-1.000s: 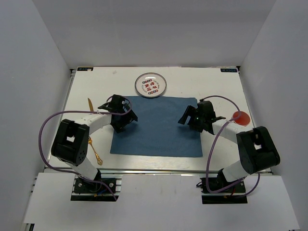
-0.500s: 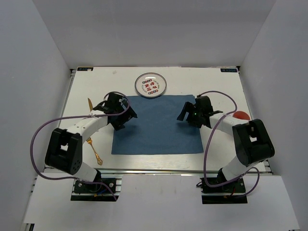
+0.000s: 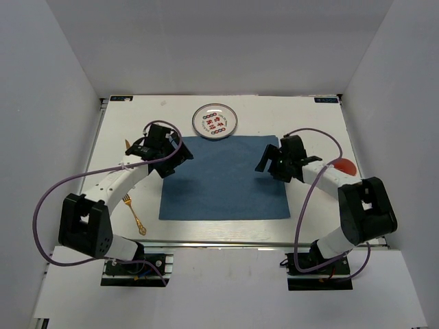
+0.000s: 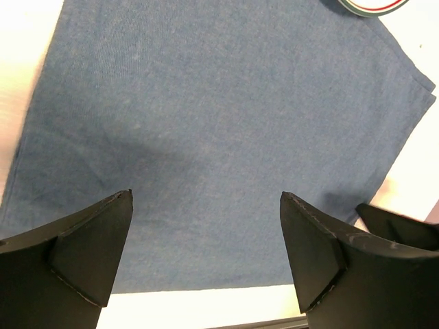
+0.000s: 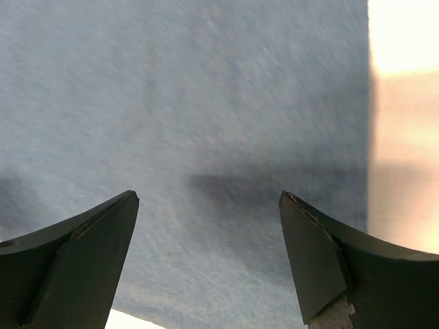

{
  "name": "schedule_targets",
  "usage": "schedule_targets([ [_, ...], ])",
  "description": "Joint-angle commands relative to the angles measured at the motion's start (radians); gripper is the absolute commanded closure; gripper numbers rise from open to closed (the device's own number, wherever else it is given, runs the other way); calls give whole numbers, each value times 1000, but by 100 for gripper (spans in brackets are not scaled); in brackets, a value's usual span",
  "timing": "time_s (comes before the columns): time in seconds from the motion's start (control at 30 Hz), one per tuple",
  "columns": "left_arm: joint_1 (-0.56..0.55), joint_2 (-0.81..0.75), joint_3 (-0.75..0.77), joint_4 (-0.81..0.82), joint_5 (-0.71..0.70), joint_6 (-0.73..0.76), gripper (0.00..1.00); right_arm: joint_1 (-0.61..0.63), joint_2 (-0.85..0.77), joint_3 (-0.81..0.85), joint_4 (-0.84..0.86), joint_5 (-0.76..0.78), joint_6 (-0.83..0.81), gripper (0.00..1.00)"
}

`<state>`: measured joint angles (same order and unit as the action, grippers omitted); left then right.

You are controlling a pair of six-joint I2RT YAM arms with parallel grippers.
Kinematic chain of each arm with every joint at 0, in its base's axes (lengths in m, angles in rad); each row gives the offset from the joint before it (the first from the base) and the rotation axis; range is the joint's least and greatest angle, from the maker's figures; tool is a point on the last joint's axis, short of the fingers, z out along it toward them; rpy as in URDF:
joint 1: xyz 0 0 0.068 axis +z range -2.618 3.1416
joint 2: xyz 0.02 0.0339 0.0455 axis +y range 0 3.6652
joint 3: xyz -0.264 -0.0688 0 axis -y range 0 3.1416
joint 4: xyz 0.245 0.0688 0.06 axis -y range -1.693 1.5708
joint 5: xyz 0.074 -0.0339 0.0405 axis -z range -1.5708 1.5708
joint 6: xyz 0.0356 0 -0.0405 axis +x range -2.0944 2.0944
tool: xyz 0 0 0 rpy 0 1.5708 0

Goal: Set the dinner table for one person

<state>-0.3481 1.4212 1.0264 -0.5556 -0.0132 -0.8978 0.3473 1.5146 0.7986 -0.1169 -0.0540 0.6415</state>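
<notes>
Hovering over opposite side edges of the blue placemat (image 3: 223,179), the left gripper (image 4: 206,200) and right gripper (image 5: 208,199) gape wide, empty — the dinner table (image 3: 130,123) (white, spanning the workspace) lies beneath.

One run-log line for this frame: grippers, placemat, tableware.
left gripper open, empty, above placemat | right gripper open, empty, above placemat | plate at placemat's far edge | fork left of placemat
</notes>
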Motion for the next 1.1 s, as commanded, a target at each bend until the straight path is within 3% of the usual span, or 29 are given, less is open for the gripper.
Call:
schedule_targets([
  [0.0,1,-68,46,-43,-19,30,2,-7,16,102,12,-22,-37,11],
  [0.13,14,-120,67,-92,-27,56,2,-8,77,186,69,-64,-69,11],
  [0.33,14,-250,103,-208,-57,144,2,-10,364,588,-1,-151,-117,11],
  [0.47,14,-298,132,-271,-16,298,2,-16,623,918,-84,-210,-146,11],
  [0.73,14,-421,87,-303,-22,456,2,-45,980,1310,-139,-303,-120,16],
  [0.9,14,-517,0,-241,-48,487,2,-51,1108,1435,-103,-379,-37,32],
  [1.0,14,-539,-29,-224,-62,497,2,-47,1145,1446,-61,-391,15,59],
  [1.03,14,-541,-34,-219,-79,499,2,-44,1168,1461,-55,-402,33,77],
  [1.07,14,-542,-38,-219,-86,499,2,-45,1173,1461,-40,-409,55,85],
])
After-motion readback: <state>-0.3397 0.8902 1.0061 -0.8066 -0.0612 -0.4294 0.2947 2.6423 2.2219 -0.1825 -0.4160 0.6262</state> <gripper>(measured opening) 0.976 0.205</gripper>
